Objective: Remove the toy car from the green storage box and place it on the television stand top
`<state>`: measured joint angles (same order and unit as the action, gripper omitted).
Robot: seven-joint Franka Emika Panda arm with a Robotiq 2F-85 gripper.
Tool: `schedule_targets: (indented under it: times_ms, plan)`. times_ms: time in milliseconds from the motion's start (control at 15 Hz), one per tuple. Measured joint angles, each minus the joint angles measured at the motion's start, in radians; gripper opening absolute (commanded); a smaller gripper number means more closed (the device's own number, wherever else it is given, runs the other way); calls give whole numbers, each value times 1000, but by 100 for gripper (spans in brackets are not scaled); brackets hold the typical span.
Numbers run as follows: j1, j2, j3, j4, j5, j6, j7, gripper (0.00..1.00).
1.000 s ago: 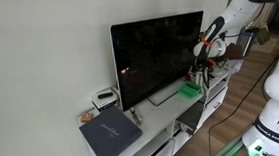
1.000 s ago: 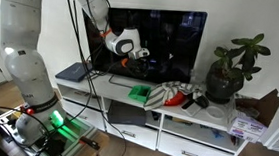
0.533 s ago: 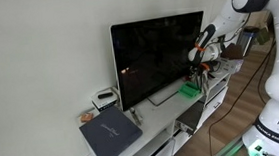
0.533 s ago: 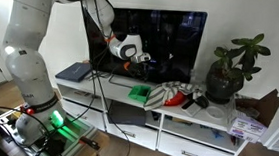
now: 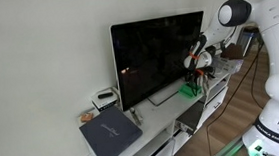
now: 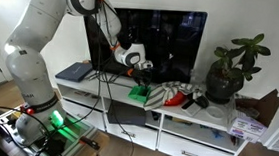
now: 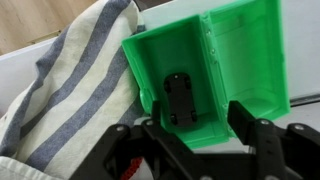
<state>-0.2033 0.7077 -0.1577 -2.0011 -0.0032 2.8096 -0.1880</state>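
Hovering over the box, the gripper has its two fingers spread wide apart, with nothing held between them. They enter from the bottom edge of the wrist view, one at lower centre-left and one at lower right.

The car is small and dark. It lies on the floor of the box's left compartment as that view shows it, about midway between the left wall and the divider, while the right compartment looks empty. Its long axis runs almost straight up and down the frame, with only a slight lean. The fingers face each other across the frame, so their closing line crosses the car's narrow width, which suits a side grasp.

The car sits a little toward the top of the frame from the gap between the fingers, and slightly left of its middle. By my reading, the coming move calls for a small shift that way and then a straight descent. The right finger would have to clear the divider as it goes down.

A striped cloth lies just beside the box's left wall and seems to touch it, so the left finger has little room there.

In both exterior views the gripper hangs above the box, in front of the TV. The box rests on the stand top, which has bare white surface nearby for setting the car down.
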Motion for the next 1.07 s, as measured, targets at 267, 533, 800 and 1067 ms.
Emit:
schedule_targets:
  times_ms: [267, 533, 800, 1067]
  plan:
    - [0, 66, -1, 72, -2, -16, 1, 72]
    - [0, 100, 0, 127, -17, -63, 1, 65]
    - [0, 126, 0, 170, -39, -101, 1, 61]
    - [0, 147, 0, 201, -57, -124, 1, 64]
